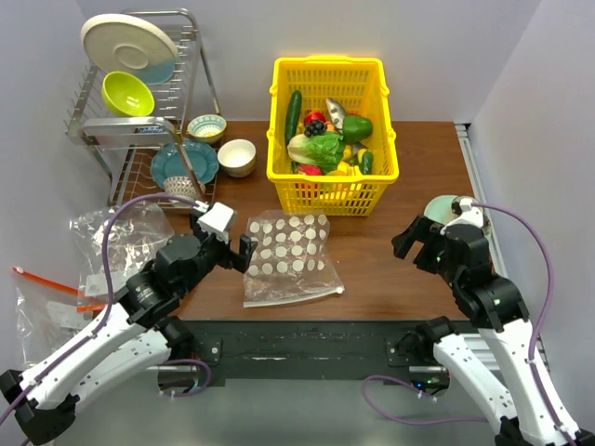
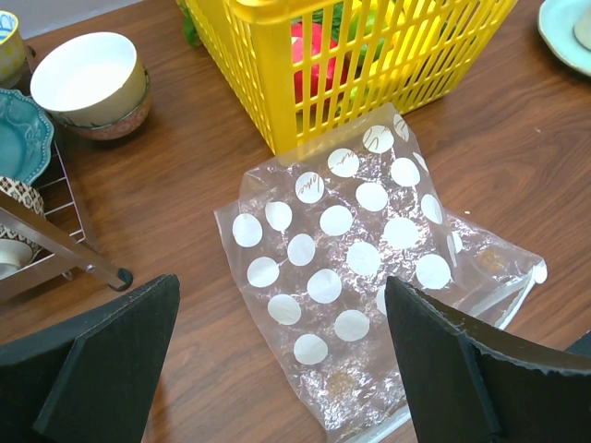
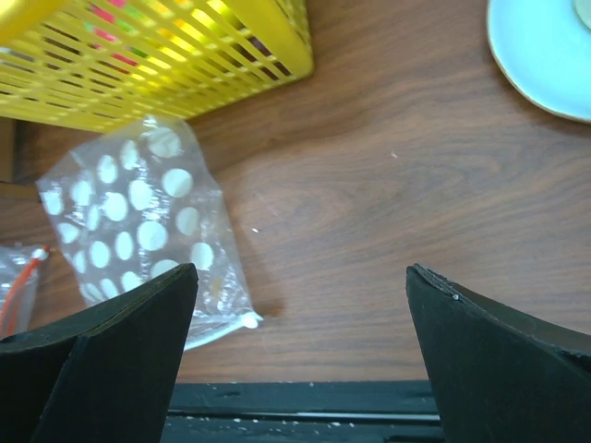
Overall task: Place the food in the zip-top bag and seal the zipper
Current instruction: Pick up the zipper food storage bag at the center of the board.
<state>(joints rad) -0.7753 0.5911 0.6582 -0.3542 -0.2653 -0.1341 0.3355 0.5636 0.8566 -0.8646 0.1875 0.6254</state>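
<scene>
The zip-top bag (image 1: 287, 256) lies flat and empty on the wooden table in front of the yellow basket (image 1: 325, 197). Its zipper (image 1: 294, 297) forms the near edge; the right wrist view shows that strip (image 3: 222, 329) ending in a white tab. The food (image 1: 327, 141), with lettuce, a cucumber and red and yellow pieces, is piled in the basket. My left gripper (image 1: 224, 241) hovers open just left of the bag, and from its wrist view the bag (image 2: 351, 249) lies between and beyond the fingers. My right gripper (image 1: 420, 247) hangs open over bare table, well right of the bag.
A dish rack (image 1: 139, 102) with a plate and bowls stands at the back left, with two bowls (image 1: 236, 156) beside it. A pale green plate (image 1: 441, 205) sits by the right gripper. Plain clear bags with orange-red strips (image 1: 56, 290) lie at the left edge.
</scene>
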